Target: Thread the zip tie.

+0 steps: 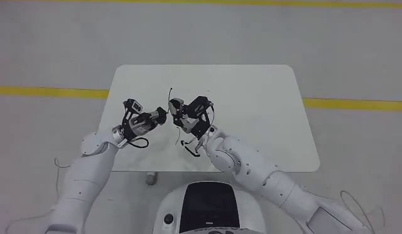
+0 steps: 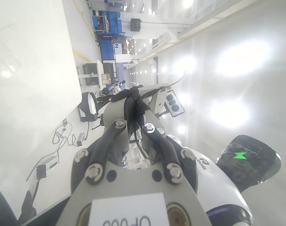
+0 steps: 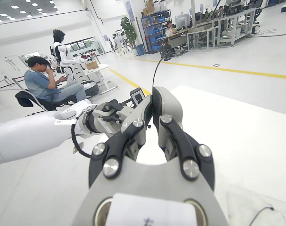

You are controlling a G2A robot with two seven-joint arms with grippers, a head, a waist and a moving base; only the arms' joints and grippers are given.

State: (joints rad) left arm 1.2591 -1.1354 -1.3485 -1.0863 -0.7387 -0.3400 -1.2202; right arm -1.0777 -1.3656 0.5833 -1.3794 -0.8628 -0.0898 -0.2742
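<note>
Your right gripper clamps the zip tie; your left gripper, fingers together, sits just beside. The springy strap may twist and miss its head.

Count stood at two pincers: one left pincer, one right pincer. Between them ran one black zip tie, just the one. Under it all sat one white desk.
</note>
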